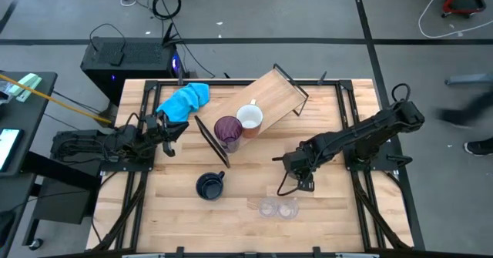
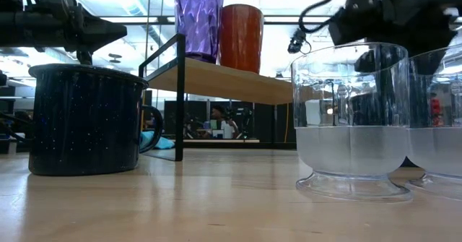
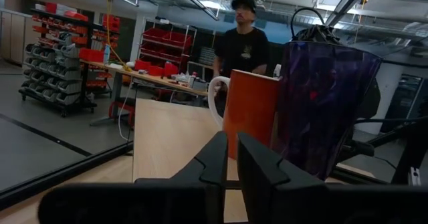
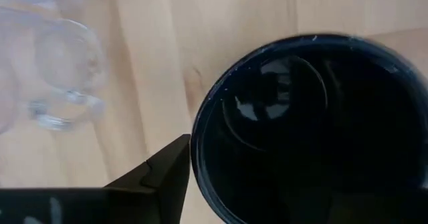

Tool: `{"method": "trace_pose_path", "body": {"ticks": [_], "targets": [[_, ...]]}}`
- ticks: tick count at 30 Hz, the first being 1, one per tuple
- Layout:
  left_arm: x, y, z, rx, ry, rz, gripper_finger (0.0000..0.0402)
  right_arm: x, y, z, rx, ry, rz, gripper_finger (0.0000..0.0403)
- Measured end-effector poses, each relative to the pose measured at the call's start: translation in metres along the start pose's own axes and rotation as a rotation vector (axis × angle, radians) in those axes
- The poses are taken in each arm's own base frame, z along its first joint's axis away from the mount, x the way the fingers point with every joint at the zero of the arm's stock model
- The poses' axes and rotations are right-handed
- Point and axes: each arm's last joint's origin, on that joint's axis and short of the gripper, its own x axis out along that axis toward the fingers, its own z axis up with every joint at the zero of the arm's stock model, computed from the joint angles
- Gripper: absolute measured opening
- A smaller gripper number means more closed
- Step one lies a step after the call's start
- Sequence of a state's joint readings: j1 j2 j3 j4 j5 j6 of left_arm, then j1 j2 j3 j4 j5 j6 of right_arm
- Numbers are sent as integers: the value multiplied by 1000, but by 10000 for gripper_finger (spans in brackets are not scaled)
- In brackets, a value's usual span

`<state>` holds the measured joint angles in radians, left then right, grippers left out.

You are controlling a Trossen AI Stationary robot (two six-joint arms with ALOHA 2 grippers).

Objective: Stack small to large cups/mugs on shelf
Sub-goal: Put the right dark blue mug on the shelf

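The shelf [image 1: 273, 95] stands slantwise at the table's far middle, its board raised on black frame ends [image 2: 179, 90]. The purple tumbler [image 1: 228, 132] and a mug that is white inside and orange outside [image 1: 249, 119] stand side by side on the board's near-left end. One dark navy mug [image 1: 209, 185] stands on the table, near the middle. Two clear cups [image 1: 279, 208] stand near the table's front edge. My right gripper [image 1: 302, 179] is over a second navy mug [image 4: 314, 130], beside the clear cups. My left gripper [image 1: 166, 131] is shut and empty, left of the shelf. My right gripper comes at the navy mug from above, pointing down. One finger [image 4: 170, 174] lies against the outside of the mug's wall at the rim [image 4: 195, 150]. The other finger is lost in the mug's dark inside. The mug is upright, mouth up.
A bright blue cloth [image 1: 185, 100] lies at the table's far left, just behind my left gripper. A person [image 3: 242, 40] stands in the room beyond the table. Bare tabletop lies at the near left and near right.
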<state>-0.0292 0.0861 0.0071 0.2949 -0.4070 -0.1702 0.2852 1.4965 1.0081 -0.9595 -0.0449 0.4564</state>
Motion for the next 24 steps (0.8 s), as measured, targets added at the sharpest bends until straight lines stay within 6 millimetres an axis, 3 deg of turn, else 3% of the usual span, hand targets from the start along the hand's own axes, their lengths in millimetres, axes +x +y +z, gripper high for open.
{"method": "trace_pose_path", "body": {"ticks": [9, 20, 24], "targets": [[0, 0, 0, 0, 0, 0, 30, 4, -4, -2, -86, -18, -88, 156], [0, 0, 0, 0, 0, 0, 40, 4, -4, -2, -119, -18, -93, 21], [0, 0, 0, 0, 0, 0, 37, 3, -4, -2, -130, -15, -95, 24]]}}
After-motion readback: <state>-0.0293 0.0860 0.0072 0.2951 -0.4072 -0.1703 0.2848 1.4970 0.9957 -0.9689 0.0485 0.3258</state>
